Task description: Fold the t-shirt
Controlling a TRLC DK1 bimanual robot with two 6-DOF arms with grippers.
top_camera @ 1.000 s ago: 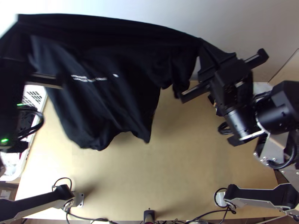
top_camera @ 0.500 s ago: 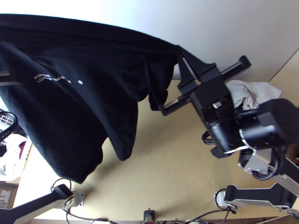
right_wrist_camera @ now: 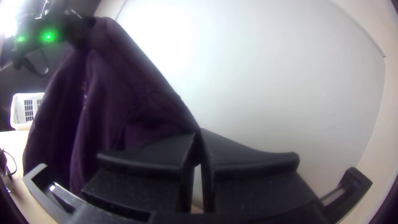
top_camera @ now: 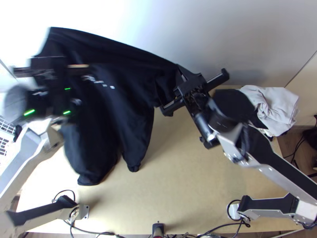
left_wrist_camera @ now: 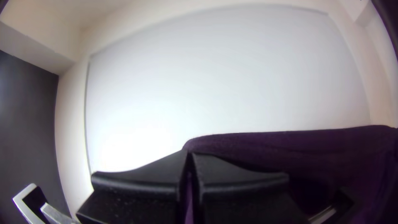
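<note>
The t-shirt (top_camera: 134, 123) could slip free if the arms pull too far apart, as each hold looks small; uneven lowering could crumple it. Above the counter (top_camera: 190, 182), the left gripper (left_wrist_camera: 188, 152) and right gripper (right_wrist_camera: 200, 135) have their jaws closed on its upper edge, loose cloth draping below and between them.

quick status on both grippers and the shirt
Left gripper and right gripper shut on black t-shirt; shirt hanging unfolded between them; pale cloth at table's far right.
</note>
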